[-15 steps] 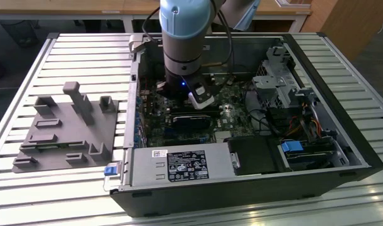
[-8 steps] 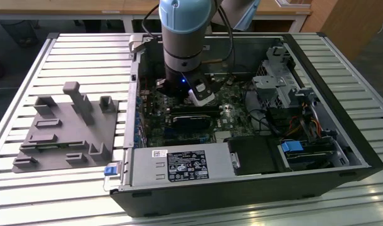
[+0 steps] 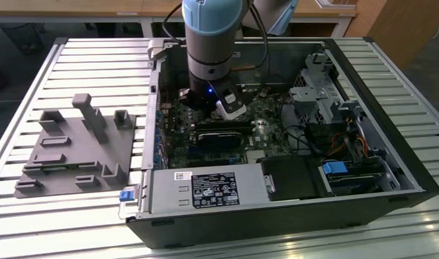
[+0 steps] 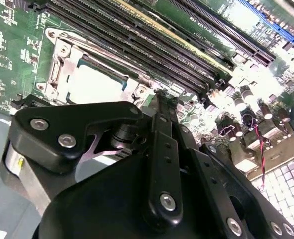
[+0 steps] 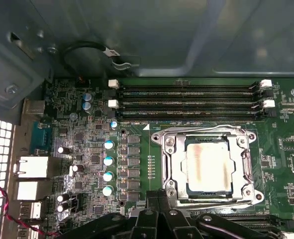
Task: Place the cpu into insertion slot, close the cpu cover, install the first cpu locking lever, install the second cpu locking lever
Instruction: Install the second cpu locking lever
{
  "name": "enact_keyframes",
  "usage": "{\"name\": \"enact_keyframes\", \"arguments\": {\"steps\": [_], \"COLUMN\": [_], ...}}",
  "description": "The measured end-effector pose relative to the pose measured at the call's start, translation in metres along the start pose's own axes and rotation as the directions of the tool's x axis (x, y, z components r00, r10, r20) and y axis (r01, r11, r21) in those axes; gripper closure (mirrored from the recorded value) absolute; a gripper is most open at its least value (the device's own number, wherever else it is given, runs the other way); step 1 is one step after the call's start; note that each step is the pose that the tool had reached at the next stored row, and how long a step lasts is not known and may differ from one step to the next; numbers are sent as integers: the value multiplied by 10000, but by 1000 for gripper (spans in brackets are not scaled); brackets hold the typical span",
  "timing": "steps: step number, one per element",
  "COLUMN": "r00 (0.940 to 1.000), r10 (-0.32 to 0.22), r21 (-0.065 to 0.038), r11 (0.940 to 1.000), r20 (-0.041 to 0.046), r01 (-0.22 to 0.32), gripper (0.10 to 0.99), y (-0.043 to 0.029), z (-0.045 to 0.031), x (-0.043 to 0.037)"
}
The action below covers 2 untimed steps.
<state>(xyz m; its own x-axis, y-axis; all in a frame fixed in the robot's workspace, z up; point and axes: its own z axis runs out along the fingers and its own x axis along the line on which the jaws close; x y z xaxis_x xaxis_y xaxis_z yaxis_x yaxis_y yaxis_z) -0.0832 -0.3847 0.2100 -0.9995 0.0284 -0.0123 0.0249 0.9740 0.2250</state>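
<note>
Exterior view: the arm reaches into the open computer case [image 3: 363,162] on the slatted worktop [image 3: 75,59]; its wrist hides the socket area.

Second wrist view: the gripper [image 4: 159,97], black and bolted, has its jaws pressed together, holding nothing, just beside the cpu cover [image 4: 62,55].

First wrist view: the cpu [image 5: 208,166], pale metal, sits in the insertion slot [image 5: 206,196], framed by the silvery cover lying flat.

cpu [image 5: 208,165] in insertion slot [image 5: 174,167] — cpu cover [image 5: 206,133] framing it.
</note>
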Motion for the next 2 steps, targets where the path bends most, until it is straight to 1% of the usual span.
{"name": "enact_keyframes", "arguments": {"steps": [2], "r00": [10000], "r10": [0], "r21": [3], "r11": [10000], "r20": [-1], "r01": [0], "gripper": [965], "y": [0], "z": [-1], "x": [0]}}
